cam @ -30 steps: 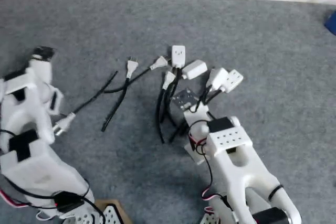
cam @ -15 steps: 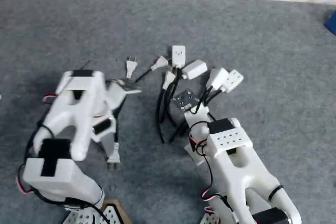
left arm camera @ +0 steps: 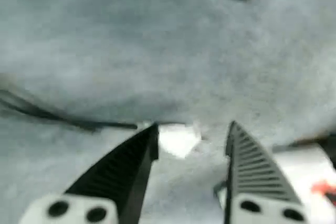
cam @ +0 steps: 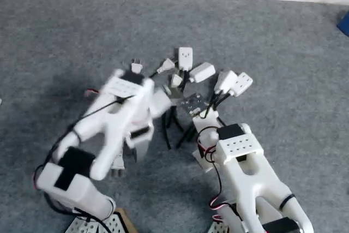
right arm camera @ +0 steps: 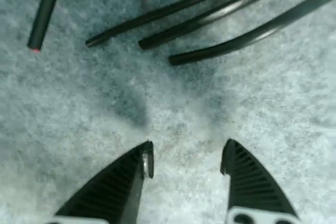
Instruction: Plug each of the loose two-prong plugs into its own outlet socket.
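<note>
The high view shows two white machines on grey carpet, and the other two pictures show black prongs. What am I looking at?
Those are two small robot arms, the left arm and the right arm, on a grey carpeted table. The high view comes from a fixed camera overhead. The others come from cameras on each wrist, so the black prongs are fingers. The left end effector is open over a small white object, perhaps a plug. The right end effector is open above carpet near black cables. White outlet sockets and loose plugs lie nearby. Nothing is held.
</note>
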Robot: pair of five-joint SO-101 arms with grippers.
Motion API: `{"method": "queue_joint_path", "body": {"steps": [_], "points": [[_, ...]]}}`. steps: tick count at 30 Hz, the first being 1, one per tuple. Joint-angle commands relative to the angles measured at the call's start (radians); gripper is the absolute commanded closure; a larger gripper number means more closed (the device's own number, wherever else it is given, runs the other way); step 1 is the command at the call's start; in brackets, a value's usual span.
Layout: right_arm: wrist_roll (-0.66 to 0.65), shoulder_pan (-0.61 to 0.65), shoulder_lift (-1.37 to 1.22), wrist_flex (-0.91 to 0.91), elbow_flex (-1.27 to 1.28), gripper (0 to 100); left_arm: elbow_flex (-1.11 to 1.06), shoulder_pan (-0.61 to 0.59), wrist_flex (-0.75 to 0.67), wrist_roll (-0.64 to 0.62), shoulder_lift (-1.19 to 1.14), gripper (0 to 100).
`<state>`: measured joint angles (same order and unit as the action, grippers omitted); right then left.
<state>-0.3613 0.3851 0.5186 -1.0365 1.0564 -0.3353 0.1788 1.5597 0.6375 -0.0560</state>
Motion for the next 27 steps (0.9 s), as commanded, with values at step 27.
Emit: {"method": "queue_joint_path", "body": {"steps": [27], "points": [[0.008, -0.005, 0.022, 0.054, 0.028, 78.2, 1.544, -1.227, -0.135, 0.114, -0.964, 70]]}}
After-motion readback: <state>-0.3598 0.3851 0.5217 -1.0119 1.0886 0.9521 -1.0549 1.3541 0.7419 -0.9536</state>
